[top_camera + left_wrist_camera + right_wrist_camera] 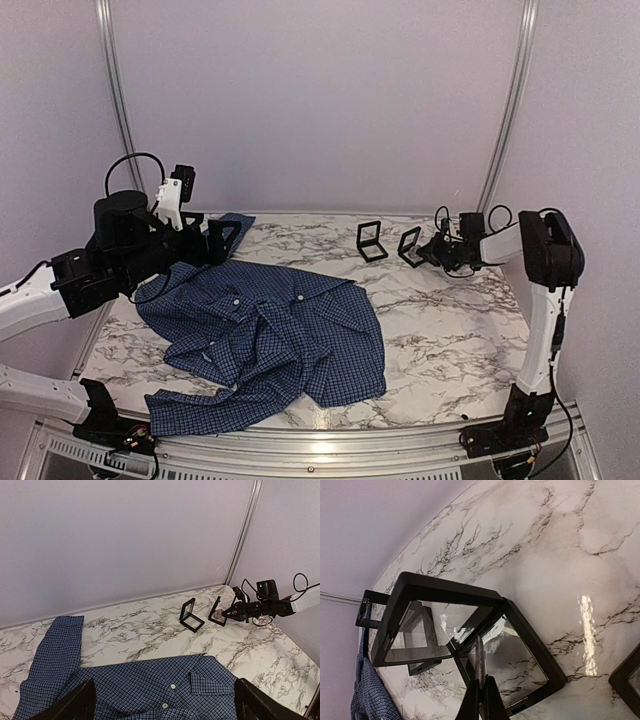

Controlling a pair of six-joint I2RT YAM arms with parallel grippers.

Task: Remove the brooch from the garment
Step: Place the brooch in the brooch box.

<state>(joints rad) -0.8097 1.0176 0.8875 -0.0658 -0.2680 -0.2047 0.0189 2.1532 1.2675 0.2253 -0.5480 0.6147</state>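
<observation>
Garment [270, 345] crumpled over left half of bench [450, 340], beneath left gripper [207, 232] spread wide. Left wrist: brooch [218, 614], reddish, against open frame box [216, 622] near far right corner, at tips of right gripper [232, 613]. Right wrist: pinched edge-on between shut fingers [491, 700], over box's clear pane.

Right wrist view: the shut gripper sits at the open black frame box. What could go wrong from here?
The shut right gripper has its tips at the clear film of the open black square frame box; a push could slide or tip that box. A second open black frame box stands close beside it and could get knocked.
</observation>
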